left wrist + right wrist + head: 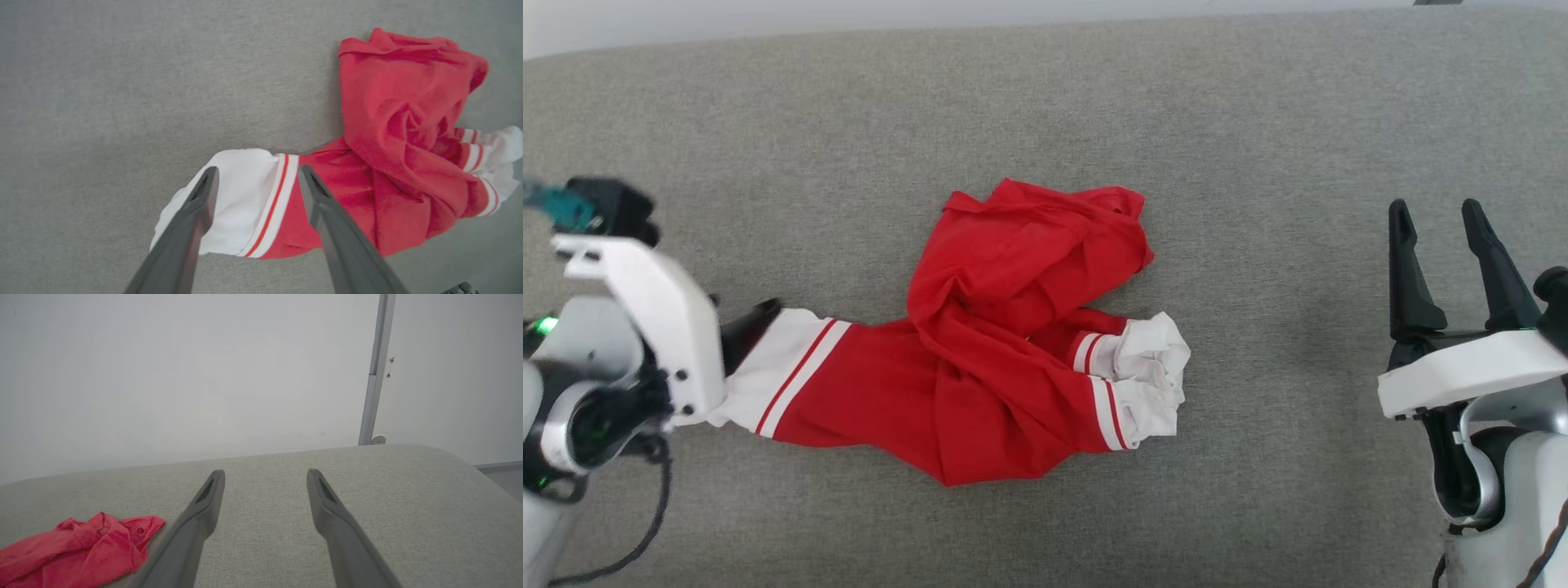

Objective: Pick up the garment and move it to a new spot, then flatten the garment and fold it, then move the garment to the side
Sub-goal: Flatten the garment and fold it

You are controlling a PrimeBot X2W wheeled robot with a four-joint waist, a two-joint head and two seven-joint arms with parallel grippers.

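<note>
Left arm: the white wrist housing sits at the left edge of the head view, low over the grey fabric-covered desk (1258, 122), with the left tool (258, 171) angled in towards the middle. Its two dark fingers (196, 212) stand wide apart and grip nothing. In the left wrist view they straddle the white sleeve and its red-and-white stripes, with the cloth lying slack on the desk beneath them. The fingertips do not touch the fabric. Centre: the garment (1005, 343), a bright red T-shirt, lies crumpled on the desk. One white sleeve is stretched out towards the left tool, the red body is bunched and folded over itself, and the other white sleeve is wadded at the right end. Right arm: the right tool (1435, 211) is held well apart from the garment, above bare desk, fingers pointing away from the robot and spread fully, holding nothing. The right wrist view shows a pale wall (163, 375) and a grey upright metal strip (374, 375) beyond the desk's far edge.
</note>
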